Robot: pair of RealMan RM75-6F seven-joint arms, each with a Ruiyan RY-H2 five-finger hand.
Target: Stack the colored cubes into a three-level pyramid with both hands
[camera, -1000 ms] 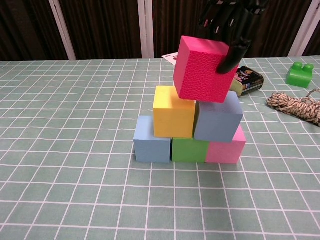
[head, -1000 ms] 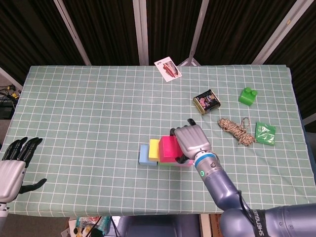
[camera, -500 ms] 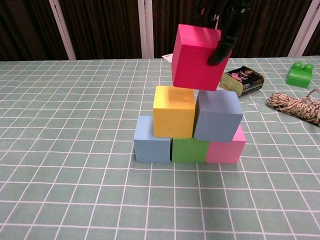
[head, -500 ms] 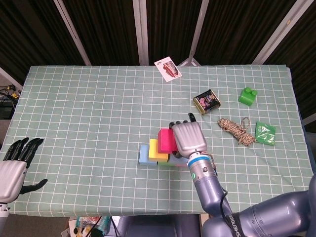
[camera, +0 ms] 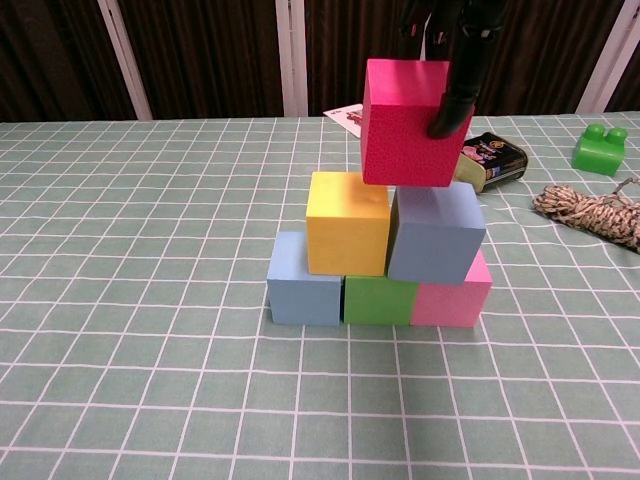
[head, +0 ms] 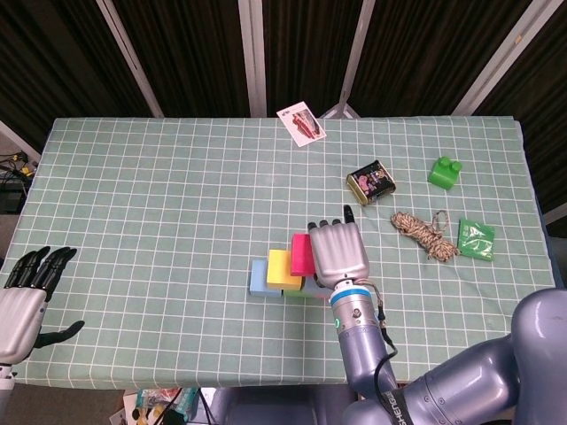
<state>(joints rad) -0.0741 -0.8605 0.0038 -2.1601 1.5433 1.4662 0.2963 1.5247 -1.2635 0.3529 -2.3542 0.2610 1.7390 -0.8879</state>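
Observation:
In the chest view my right hand (camera: pixel 455 60) comes down from above and grips a magenta cube (camera: pixel 405 122), one finger (camera: pixel 447 112) lying over its front right face. The cube sits level just over the yellow cube (camera: pixel 347 222) and the grey-blue cube (camera: pixel 435 232); whether it touches them I cannot tell. Under those, a light blue cube (camera: pixel 303 278), a green cube (camera: pixel 379 300) and a pink cube (camera: pixel 452 292) form the bottom row. From the head camera my right hand (head: pixel 337 252) hides the right part of the stack. My left hand (head: pixel 22 301) is held open above the table's near left corner, holding nothing.
A small tin (head: pixel 370 183), a coil of rope (head: pixel 423 232), a green toy brick (head: pixel 445 172) and a green packet (head: pixel 475 239) lie to the right of the stack. A playing card (head: pixel 301 124) lies at the far edge.
My right hand lifted the tilted magenta cube off the grey-blue cube, swung it slightly left, then brought it back right and level over the second row. The left hand stayed still.

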